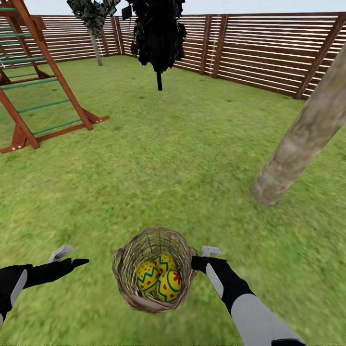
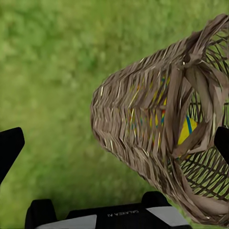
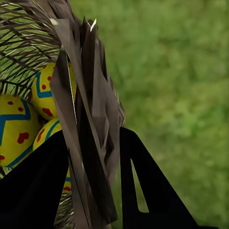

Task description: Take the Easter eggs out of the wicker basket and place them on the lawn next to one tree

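The right hand (image 1: 198,259) is clenched on the wicker basket (image 1: 126,283) rim, the left hand (image 1: 72,257) released beside the basket; tilt it and the three Easter eggs (image 1: 158,278) could spill

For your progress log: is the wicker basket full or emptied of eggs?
Full: all three Easter eggs lie inside the wicker basket, none on the lawn.

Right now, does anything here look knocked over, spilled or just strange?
Nothing is spilled: all three Easter eggs sit inside the wicker basket held above the lawn. The odd part is the right gripper: its fingers straddle the basket's rim, one inside by the eggs, one outside. The left gripper hangs open beside the basket.
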